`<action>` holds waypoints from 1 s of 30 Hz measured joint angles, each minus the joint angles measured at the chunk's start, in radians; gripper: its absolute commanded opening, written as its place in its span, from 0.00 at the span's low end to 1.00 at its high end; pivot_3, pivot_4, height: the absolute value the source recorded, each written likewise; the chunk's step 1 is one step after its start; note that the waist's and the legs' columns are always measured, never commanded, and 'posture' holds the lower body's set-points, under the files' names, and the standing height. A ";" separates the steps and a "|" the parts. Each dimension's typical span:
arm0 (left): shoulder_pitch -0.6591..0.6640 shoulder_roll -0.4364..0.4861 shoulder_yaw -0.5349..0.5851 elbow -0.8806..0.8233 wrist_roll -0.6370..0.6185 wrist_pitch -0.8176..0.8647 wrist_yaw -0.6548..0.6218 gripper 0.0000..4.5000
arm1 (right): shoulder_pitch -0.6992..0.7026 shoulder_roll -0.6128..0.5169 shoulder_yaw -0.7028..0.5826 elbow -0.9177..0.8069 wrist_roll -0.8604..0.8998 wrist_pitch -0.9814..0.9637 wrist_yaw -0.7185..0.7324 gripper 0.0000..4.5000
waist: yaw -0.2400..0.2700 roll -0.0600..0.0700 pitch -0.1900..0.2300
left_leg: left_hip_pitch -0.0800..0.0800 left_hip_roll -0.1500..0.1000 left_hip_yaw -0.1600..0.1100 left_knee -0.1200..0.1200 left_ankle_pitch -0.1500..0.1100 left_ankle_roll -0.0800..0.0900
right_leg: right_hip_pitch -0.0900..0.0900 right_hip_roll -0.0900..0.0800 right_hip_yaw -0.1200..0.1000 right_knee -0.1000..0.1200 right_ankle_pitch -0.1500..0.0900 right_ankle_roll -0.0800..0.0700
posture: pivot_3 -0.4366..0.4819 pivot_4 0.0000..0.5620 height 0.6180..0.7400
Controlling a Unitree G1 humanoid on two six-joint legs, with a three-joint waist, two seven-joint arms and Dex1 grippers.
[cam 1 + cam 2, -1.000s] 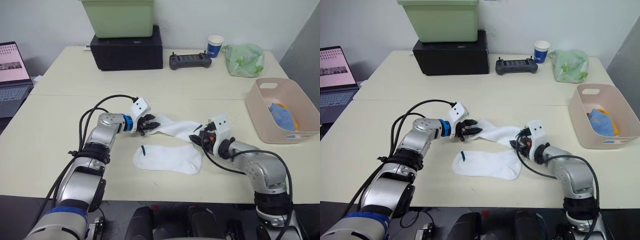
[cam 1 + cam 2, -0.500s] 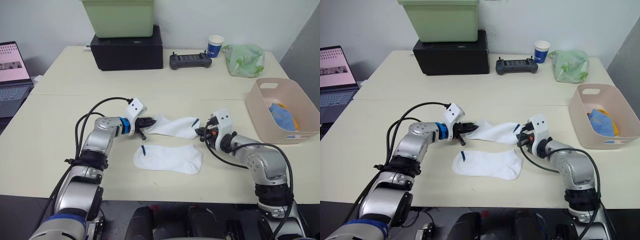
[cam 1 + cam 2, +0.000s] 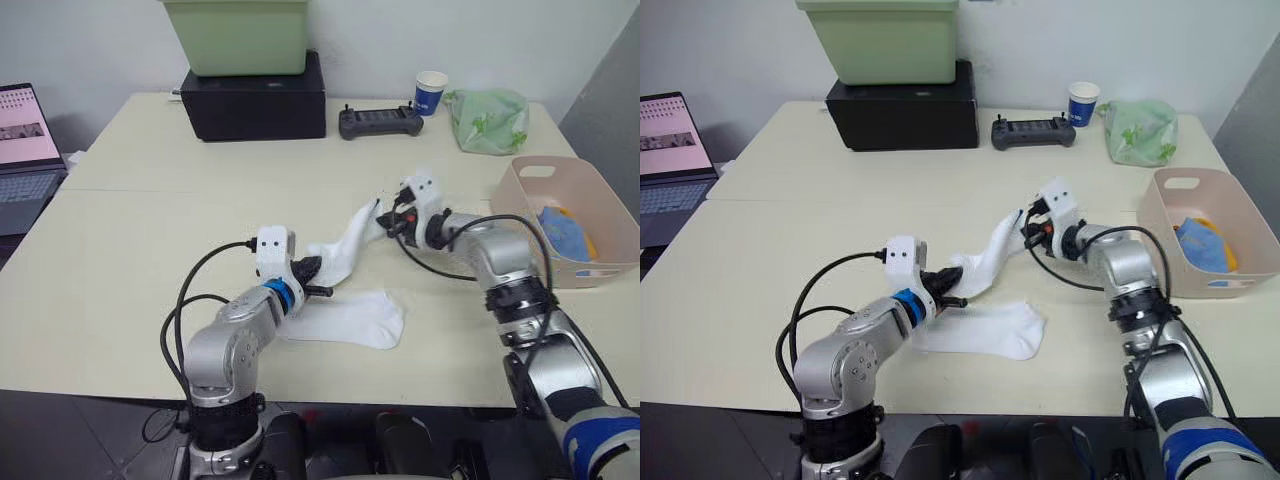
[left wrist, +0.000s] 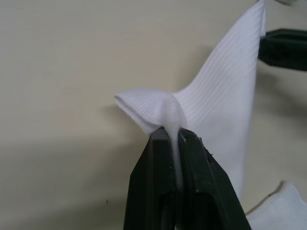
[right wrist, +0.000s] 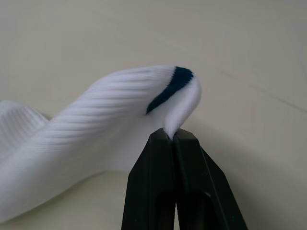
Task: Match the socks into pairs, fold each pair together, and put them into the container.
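A white sock point(image 3: 348, 243) is stretched in the air between my two grippers. My left gripper point(image 3: 313, 270) is shut on its near end, just above the left end of a second white sock point(image 3: 350, 320) that lies flat on the table. My right gripper point(image 3: 388, 215) is shut on the raised far end, whose dark mark point(image 5: 175, 81) sits just past the fingertips point(image 5: 165, 136). In the left wrist view, the fingers point(image 4: 158, 153) pinch a fold of the held sock point(image 4: 225, 96). The pale pink container point(image 3: 525, 245) at the right holds a light blue sock point(image 3: 563, 230) and a bit of orange one point(image 3: 588, 243).
At the back of the table, a light green bin point(image 3: 240, 35) sits on a black box point(image 3: 255, 105). Beside them are a black controller point(image 3: 380, 122), a paper cup point(image 3: 430, 92) and a pale green bag point(image 3: 488, 120). A laptop point(image 3: 25, 150) is at the far left.
My right gripper has lifted its end of the sock up and away from me. My left gripper has drawn nearer and to the right, over the flat sock's end. The held sock now slants.
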State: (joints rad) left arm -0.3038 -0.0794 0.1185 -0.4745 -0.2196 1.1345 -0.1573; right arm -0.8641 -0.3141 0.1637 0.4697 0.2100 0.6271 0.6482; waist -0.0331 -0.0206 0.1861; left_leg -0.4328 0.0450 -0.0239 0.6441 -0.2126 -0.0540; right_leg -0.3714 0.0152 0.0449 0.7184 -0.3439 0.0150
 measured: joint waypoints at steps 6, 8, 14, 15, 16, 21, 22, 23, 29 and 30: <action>0.025 0.005 0.011 -0.059 -0.028 0.019 0.044 0.59 | -0.013 0.009 0.013 0.038 -0.031 -0.060 0.042 0.17 | 0.002 0.000 0.000 | 0.000 0.000 0.000 0.000 0.000 -0.001 | 0.000 -0.001 0.000 -0.001 0.000 0.000 | 0.48 0.27 1.00; 0.029 0.017 0.028 -0.085 -0.048 0.038 0.045 0.73 | -0.008 0.007 -0.002 0.011 -0.031 -0.065 0.042 0.31 | 0.002 0.000 0.000 | 0.000 0.000 0.000 0.000 0.000 -0.001 | 0.000 -0.001 0.000 -0.001 0.000 0.000 | 0.48 0.27 1.00; -0.037 0.288 0.124 -0.104 -0.173 0.103 -0.126 1.00 | 0.118 -0.099 -0.029 -0.226 -0.033 -0.094 0.052 0.72 | 0.003 0.000 0.000 | 0.000 0.000 -0.001 -0.001 0.002 -0.004 | 0.000 0.000 -0.001 -0.001 0.000 0.000 | 0.48 0.27 1.00; -0.061 0.337 0.144 -0.092 -0.204 0.095 -0.184 1.00 | 0.146 -0.120 -0.022 -0.275 -0.031 -0.091 0.074 0.72 | 0.003 0.000 0.000 | 0.000 0.000 -0.001 -0.001 0.002 -0.004 | 0.000 0.000 -0.001 -0.001 0.000 0.000 | 0.48 0.27 1.00; -0.099 0.395 0.167 -0.057 -0.255 0.062 -0.273 1.00 | 0.179 -0.146 -0.011 -0.338 -0.031 -0.089 0.105 0.72 | 0.003 0.000 0.000 | 0.000 0.000 0.000 -0.001 0.002 -0.004 | 0.000 0.000 -0.002 -0.001 0.000 0.000 | 0.48 0.27 1.00; -0.305 0.594 0.037 0.355 -0.236 -0.247 -0.606 1.00 | 0.276 -0.175 0.090 -0.569 -0.023 -0.137 0.229 0.72 | 0.002 0.000 0.000 | 0.002 -0.002 0.000 -0.001 0.002 -0.004 | 0.001 0.001 -0.004 -0.001 0.000 0.000 | 0.48 0.27 1.00; -0.363 0.595 -0.003 0.478 -0.204 -0.325 -0.647 1.00 | 0.286 -0.171 0.114 -0.595 -0.028 -0.155 0.245 0.72 | 0.002 0.000 0.000 | 0.002 -0.002 0.000 -0.001 0.002 -0.003 | 0.001 0.002 -0.004 -0.002 0.000 0.000 | 0.48 0.27 1.00; -0.416 0.586 -0.041 0.587 -0.172 -0.392 -0.677 1.00 | 0.290 -0.167 0.137 -0.607 -0.034 -0.175 0.255 0.72 | 0.004 0.000 0.000 | 0.001 -0.003 0.000 -0.001 0.002 -0.003 | 0.001 0.002 -0.005 -0.002 0.000 0.000 | 0.48 0.27 1.00; -0.715 0.431 -0.178 1.225 -0.012 -0.760 -0.774 1.00 | 0.267 -0.086 0.302 -0.570 -0.148 -0.320 0.281 0.72 | 0.004 -0.001 0.001 | -0.002 -0.011 0.001 0.000 0.000 -0.001 | -0.002 0.001 -0.004 -0.004 0.000 0.001 | 0.48 0.27 1.00; -0.758 0.403 -0.192 1.320 0.011 -0.813 -0.783 1.00 | 0.251 -0.056 0.323 -0.533 -0.167 -0.335 0.270 0.72 | 0.003 -0.001 0.001 | -0.002 -0.012 0.001 0.000 0.000 -0.001 | -0.002 0.000 -0.004 -0.003 0.000 0.001 | 0.48 0.27 1.00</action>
State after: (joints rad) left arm -1.0620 0.3240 -0.0734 0.8453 -0.2091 0.3216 -0.9406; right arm -0.6128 -0.3705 0.4862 -0.0635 0.0433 0.2920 0.9186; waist -0.0304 -0.0217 0.1868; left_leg -0.4353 0.0333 -0.0230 0.6439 -0.2121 -0.0548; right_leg -0.3736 0.0151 0.0410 0.7151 -0.3442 0.0155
